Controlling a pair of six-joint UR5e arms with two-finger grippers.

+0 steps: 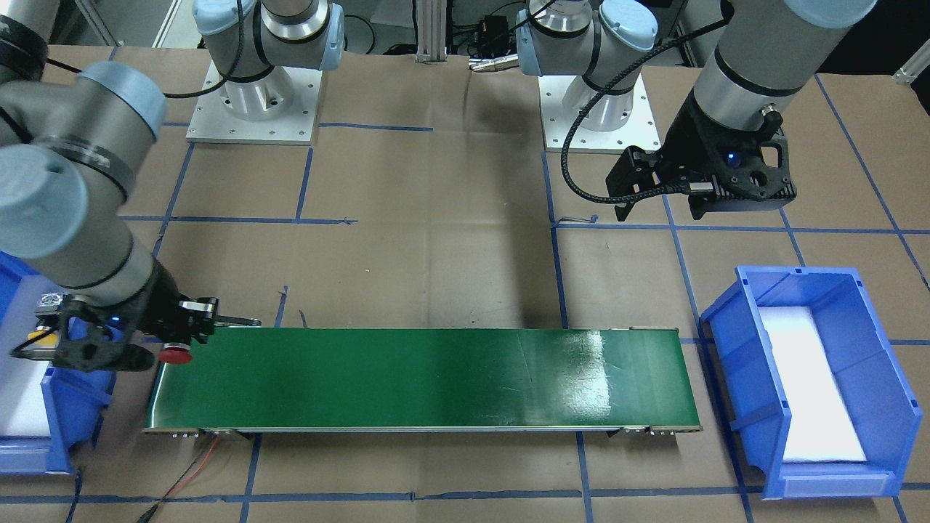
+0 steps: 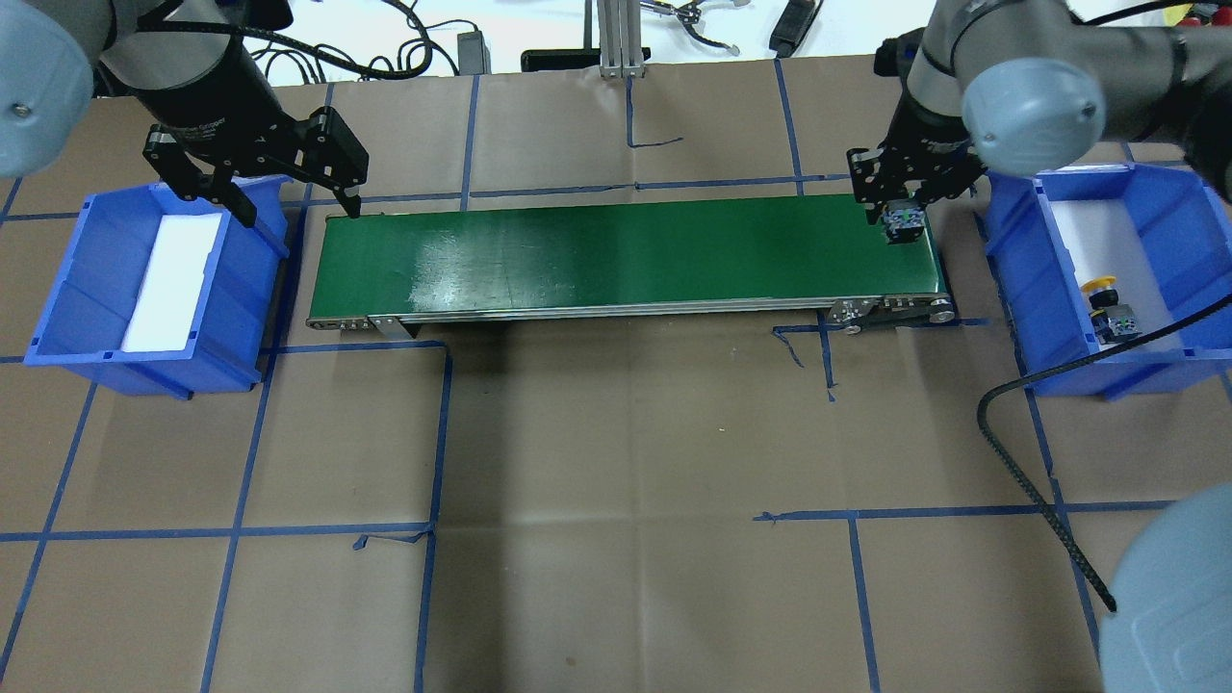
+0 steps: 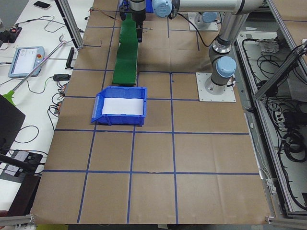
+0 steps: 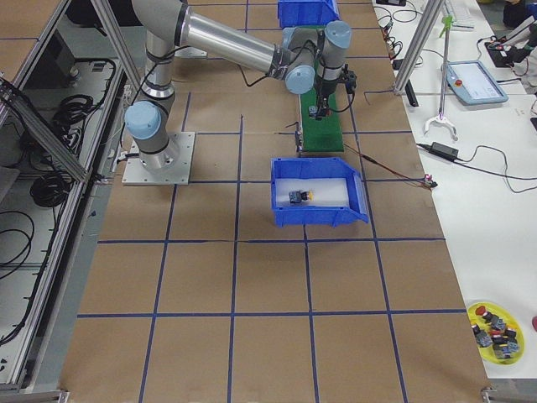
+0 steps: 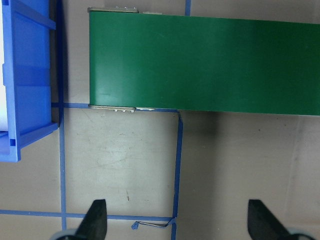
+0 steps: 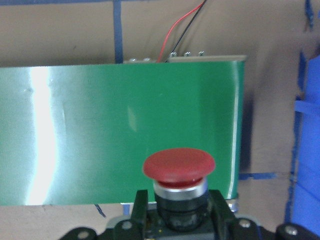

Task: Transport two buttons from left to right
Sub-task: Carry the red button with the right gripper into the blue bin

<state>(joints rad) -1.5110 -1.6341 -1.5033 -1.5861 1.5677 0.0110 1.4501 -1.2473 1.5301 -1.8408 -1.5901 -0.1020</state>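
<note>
the left blue bin (image 2: 96,318) has a white pad (image 2: 173,279) inside. just beside it, the left gripper (image 2: 296,204) hangs with its fingers spread wide, holding nothing, above the bare tabletop on the arm bases' side of the green belt (image 2: 626,255). over the belt's right end the right gripper (image 2: 905,214) is clamped on the red button (image 6: 179,167), its cap sticking out past the fingers. the yellow button (image 2: 1109,308) lies inside the right blue bin (image 2: 1020,279).

Red mushroom-cap push-button (image 6: 179,180) w/ black body; yellow-capped push-button (image 2: 1107,306), grey-green block. Glossy green conveyor belt (image 1: 407,378). Blue plastic bins (image 2: 231,313) lined white. Brown paper tabletop (image 2: 616,462) gridded w/ blue tape.
</note>
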